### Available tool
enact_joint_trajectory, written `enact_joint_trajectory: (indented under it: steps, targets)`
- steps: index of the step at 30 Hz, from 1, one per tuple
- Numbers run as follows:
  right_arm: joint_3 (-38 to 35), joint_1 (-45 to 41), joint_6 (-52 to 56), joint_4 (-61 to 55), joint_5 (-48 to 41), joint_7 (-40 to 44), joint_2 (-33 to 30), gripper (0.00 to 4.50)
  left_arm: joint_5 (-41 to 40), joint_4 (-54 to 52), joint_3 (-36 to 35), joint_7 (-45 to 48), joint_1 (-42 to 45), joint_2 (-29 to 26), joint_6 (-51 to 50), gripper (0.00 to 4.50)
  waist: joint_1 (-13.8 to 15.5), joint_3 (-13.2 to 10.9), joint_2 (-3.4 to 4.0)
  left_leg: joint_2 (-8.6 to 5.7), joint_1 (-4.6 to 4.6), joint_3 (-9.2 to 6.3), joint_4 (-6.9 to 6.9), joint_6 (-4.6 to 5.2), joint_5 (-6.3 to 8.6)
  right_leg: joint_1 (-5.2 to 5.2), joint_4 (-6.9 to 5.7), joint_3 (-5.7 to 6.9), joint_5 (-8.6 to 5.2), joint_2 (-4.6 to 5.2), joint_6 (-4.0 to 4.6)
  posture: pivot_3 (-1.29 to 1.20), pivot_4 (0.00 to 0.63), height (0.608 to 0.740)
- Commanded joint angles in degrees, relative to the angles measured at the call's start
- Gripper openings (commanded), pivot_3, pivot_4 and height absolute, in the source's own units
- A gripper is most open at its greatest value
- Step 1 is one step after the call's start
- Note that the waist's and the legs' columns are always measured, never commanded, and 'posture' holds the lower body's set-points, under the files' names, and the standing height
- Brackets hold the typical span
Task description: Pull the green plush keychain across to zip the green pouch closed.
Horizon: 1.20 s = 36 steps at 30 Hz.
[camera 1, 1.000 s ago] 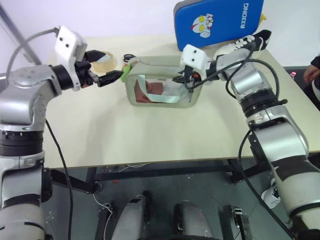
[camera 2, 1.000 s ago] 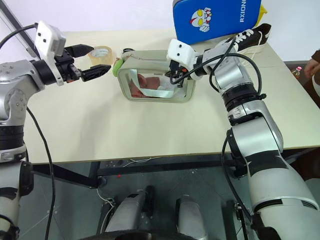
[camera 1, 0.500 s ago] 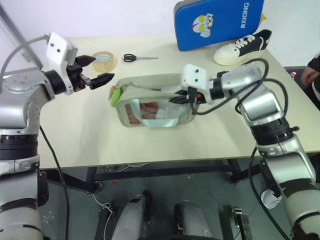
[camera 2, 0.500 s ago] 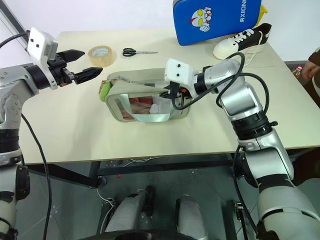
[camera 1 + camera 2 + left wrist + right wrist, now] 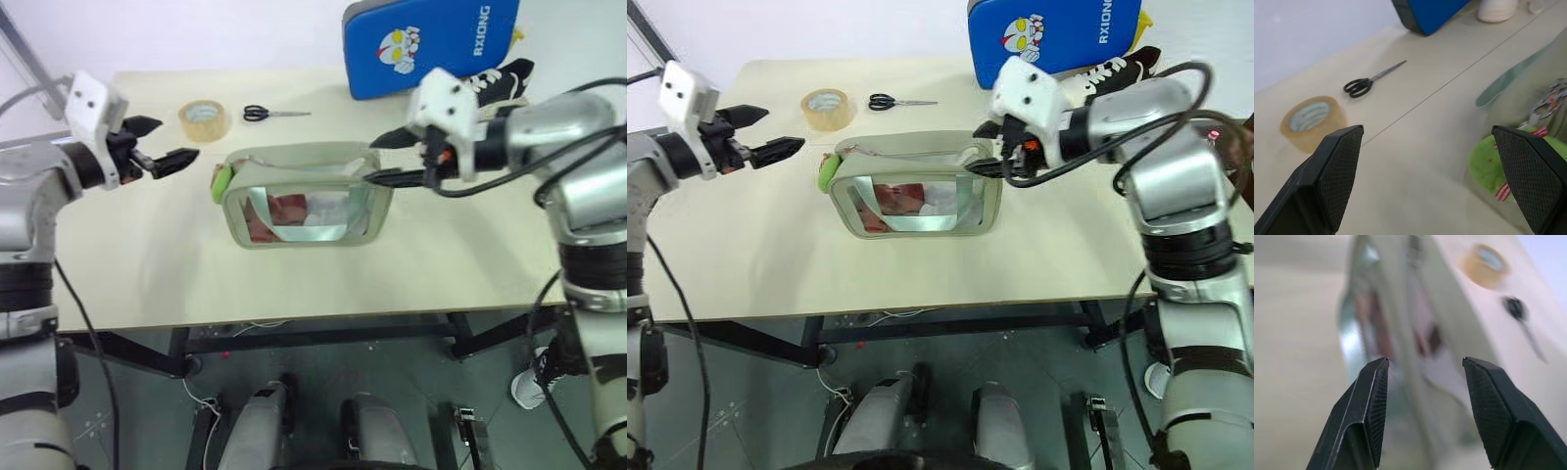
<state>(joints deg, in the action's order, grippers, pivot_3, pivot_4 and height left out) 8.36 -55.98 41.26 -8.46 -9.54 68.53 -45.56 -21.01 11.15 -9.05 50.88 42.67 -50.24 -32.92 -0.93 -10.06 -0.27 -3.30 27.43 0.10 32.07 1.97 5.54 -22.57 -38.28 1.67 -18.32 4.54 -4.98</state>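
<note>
left eye view: we see a pale wooden table [image 5: 294, 284] from above, with the green pouch [image 5: 306, 200] lying near its middle, its clear window facing us and red and white contents showing inside. the green plush keychain [image 5: 222, 182] sits at the pouch's left upper corner, touching the bag. our left gripper [image 5: 160, 145] hangs in the air to the left of the pouch, apart from the keychain, with its two black fingers spread wide and nothing between them. in the left wrist view the same fingers stand far apart, and between them we see the roll of tape [image 5: 1311, 119], the black scissors [image 5: 1371, 80] and, on the other side, the lime plush charm with its metal chain. our right gripper [image 5: 389, 159] hovers at the pouch's right upper end, its fingers parted and empty; we cannot tell whether a fingertip touches the bag. in the right wrist view the pouch lies blurred just beyond the parted fingers. toward the back of the table, the tape and scissors lie behind the pouch on the left, and a blue pad with a cartoon print [image 5: 428, 45] stands behind on the right, with a black and white sneaker [image 5: 495, 80] beside it.
</note>
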Motion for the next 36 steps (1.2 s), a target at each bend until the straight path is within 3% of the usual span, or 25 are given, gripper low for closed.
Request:
enact_joint_trajectory:
  steps: [1, 2, 5, 8, 9, 19, 22, 26, 29, 33, 36]
  targets:
    - [0.89, 2.87, -2.7, -0.87, -0.47, -0.31, -0.03, 2.48, -0.67, -2.38, -0.55, 2.16, -2.24, -0.84, 0.42, 4.5, -0.24, 0.0, 0.01, 0.01, 0.0, 0.0, -0.02, 0.0, 0.0, -0.01, -0.01, 0.0, 0.0, 0.0, 0.01, 0.0, 0.15, 0.74]
    - [1.11, 3.19, -3.22, -0.67, -0.38, -0.53, 0.03, 2.48, -0.56, -2.61, -0.46, 2.38, -2.64, -0.77, 0.62, 4.5, -0.24, 0.0, 0.01, 0.0, 0.0, 0.0, -0.04, 0.0, 0.0, -0.02, -0.02, -0.01, 0.0, 0.0, 0.01, 0.0, 0.15, 0.74]
    - [2.36, 4.5, -5.86, 1.71, -0.13, -0.3, 0.52, 1.73, -0.74, -3.0, -0.23, 1.41, -3.28, 0.96, 0.27, 4.5, -0.09, -0.02, 0.03, 0.01, 0.05, 0.0, -0.03, 0.01, 0.0, -0.08, -0.05, -0.01, 0.0, 0.0, 0.01, 0.0, 0.15, 0.74]
    - [3.26, 4.04, -7.31, 4.24, 0.07, -0.76, 1.74, 0.27, -0.32, -3.04, -0.07, 0.89, -3.73, 1.93, 0.46, 4.5, -0.02, -0.01, 0.02, 0.0, 0.05, 0.0, 0.0, 0.01, -0.01, -0.05, -0.03, -0.01, 0.0, 0.0, 0.01, 0.0, 0.15, 0.74]
    - [3.29, 3.95, -7.44, 4.63, -0.1, -0.78, 2.05, 0.03, -0.11, -2.82, 0.0, 0.71, -3.78, 2.17, 0.6, 4.5, -0.02, -0.01, 0.02, 0.01, 0.05, 0.0, 0.01, 0.01, -0.01, -0.04, -0.03, -0.01, 0.01, 0.0, 0.01, 0.0, 0.15, 0.74]
    - [2.94, 4.84, -7.43, 3.3, -1.58, -0.19, 2.56, 0.03, 1.39, 0.87, 3.08, -0.06, -1.69, 8.14, 3.01, 4.5, 0.06, -0.01, 0.0, 0.0, 0.01, 0.0, 0.06, 0.01, -0.01, 0.02, -0.06, 0.0, 0.02, -0.01, -0.01, 0.0, 0.15, 0.74]
    - [2.99, 5.1, -7.02, 2.99, -1.7, -0.6, 2.64, 0.0, 1.75, 1.67, 3.39, -0.22, -0.99, 9.12, 3.88, 3.64, 0.05, -0.01, 0.0, 0.0, 0.01, 0.0, 0.06, 0.01, -0.01, 0.06, -0.06, 0.0, 0.02, -0.02, -0.02, 0.0, 0.15, 0.74]
    - [2.7, 5.23, -6.82, 2.94, -1.85, -1.17, 2.63, 0.0, 1.45, 1.53, 2.85, 1.08, -0.01, 8.35, 3.52, 1.73, 0.05, -0.01, 0.0, 0.0, 0.0, 0.0, 0.08, 0.01, -0.01, 0.1, -0.07, 0.01, 0.02, -0.02, -0.02, 0.0, 0.15, 0.74]
    - [2.6, 5.23, -7.08, 3.27, -1.68, -1.55, 2.62, 0.0, 1.46, 1.36, 2.41, 2.03, 1.03, 7.01, 3.14, 0.05, -0.02, -0.01, 0.0, 0.0, 0.0, 0.0, 0.08, 0.01, -0.01, 0.1, -0.07, 0.01, 0.02, -0.02, -0.02, 0.0, 0.15, 0.74]
    - [2.61, 4.95, -7.37, 3.89, -1.4, -2.09, 2.77, 0.0, -0.51, -0.52, 1.32, 3.14, 4.1, 5.38, 0.46, 0.05, 0.08, -0.01, 0.0, 0.0, 0.01, 0.0, 0.08, 0.01, -0.01, 0.05, -0.07, 0.02, 0.02, -0.02, -0.02, 0.0, 0.15, 0.74]
    - [2.74, 4.49, -7.85, 4.95, -1.23, -2.65, 3.4, 0.0, -2.78, -2.1, 2.54, 2.01, 11.18, 8.53, -2.57, 0.05, 0.45, -0.01, -0.04, 0.0, 0.01, -0.01, 0.13, 0.01, -0.01, 0.06, -0.08, 0.05, 0.02, -0.03, -0.02, 0.0, 0.15, 0.74]
